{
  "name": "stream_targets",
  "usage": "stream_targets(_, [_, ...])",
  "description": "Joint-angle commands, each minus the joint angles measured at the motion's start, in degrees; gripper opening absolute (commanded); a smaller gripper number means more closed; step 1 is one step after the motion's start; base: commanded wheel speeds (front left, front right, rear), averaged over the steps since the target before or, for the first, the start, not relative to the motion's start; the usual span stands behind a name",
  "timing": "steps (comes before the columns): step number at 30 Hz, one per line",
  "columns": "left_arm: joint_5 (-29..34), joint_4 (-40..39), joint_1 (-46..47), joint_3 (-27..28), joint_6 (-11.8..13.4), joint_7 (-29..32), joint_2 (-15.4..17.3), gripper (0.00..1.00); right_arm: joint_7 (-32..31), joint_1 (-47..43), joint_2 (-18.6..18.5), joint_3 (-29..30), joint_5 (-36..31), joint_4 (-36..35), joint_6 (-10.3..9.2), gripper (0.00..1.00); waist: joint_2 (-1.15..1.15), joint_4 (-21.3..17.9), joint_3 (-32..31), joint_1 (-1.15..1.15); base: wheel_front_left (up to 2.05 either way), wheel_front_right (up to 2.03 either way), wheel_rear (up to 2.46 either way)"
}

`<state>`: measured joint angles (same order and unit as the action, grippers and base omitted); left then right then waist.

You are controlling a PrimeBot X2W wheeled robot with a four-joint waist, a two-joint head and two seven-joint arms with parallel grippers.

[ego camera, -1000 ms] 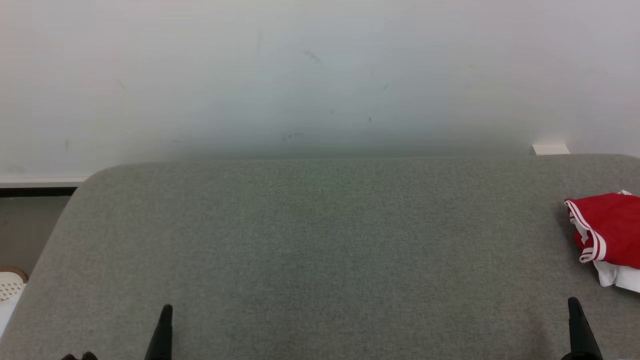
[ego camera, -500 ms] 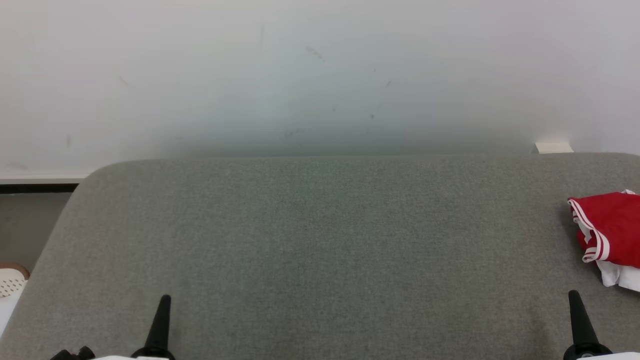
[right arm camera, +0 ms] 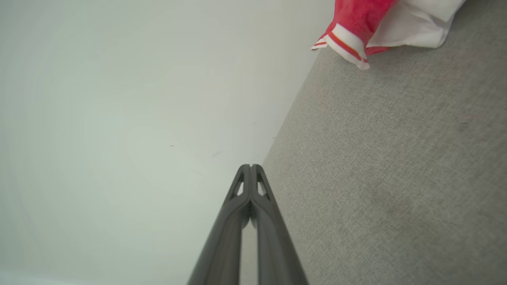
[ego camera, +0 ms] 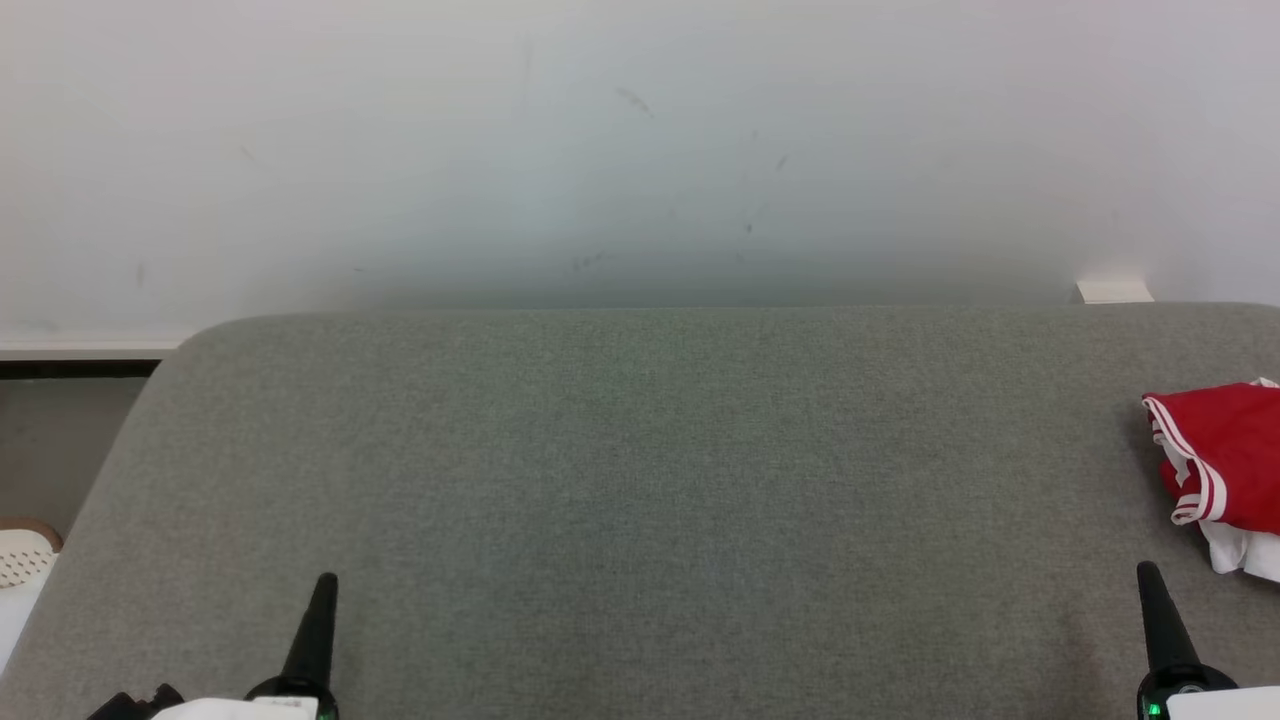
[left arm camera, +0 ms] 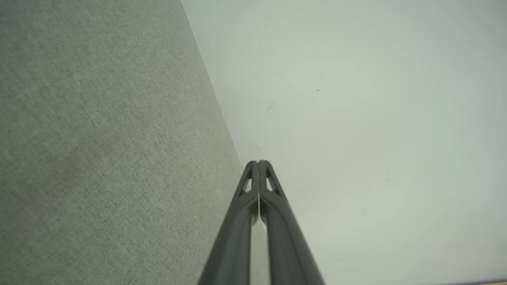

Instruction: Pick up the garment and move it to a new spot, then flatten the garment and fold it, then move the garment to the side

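Observation:
A red garment point(ego camera: 1230, 455) with white stripes and a white part beneath lies crumpled at the right edge of the grey fabric table point(ego camera: 640, 480); in the right wrist view the garment point(right arm camera: 360, 19) sits at the top. My left gripper point(ego camera: 323, 585) is at the lower left over the table, shut with nothing in it point(left arm camera: 258, 163). At the lower right, my right gripper point(ego camera: 1148, 572) is shut too and holds nothing point(right arm camera: 250, 167), well short of the garment.
A white wall point(ego camera: 640, 150) rises behind the table's far edge. A small white block point(ego camera: 1113, 291) sits at that edge on the right. Off the table's left side stands a white perforated object point(ego camera: 20, 560) on the floor.
Both grippers have risen slightly further into the head view. The whole picture has shifted a little to the right, so the camera moved; the garment itself lies as before.

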<state>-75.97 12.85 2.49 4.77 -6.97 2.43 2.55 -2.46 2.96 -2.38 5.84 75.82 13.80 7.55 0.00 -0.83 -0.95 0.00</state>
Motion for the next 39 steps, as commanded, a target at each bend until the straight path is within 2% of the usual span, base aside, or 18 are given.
stream_targets(1, [-1.3, 0.0, 1.1, 0.3, -0.2, 0.3, 0.4, 0.00, -0.3, 1.0, -0.6, 0.2, 1.6, -0.2, -0.08, 0.00, 0.00, 0.0, 0.0, 0.00, 0.00, 0.00, 0.00])
stream_targets(39, [-16.8, 1.3, 4.1, 1.9, -0.7, 4.3, 0.5, 0.00, -4.3, 3.7, -0.7, 0.8, 16.7, 0.3, -0.12, 0.00, 0.00, 0.8, 1.1, 0.00, 0.00, 0.00, 0.00])
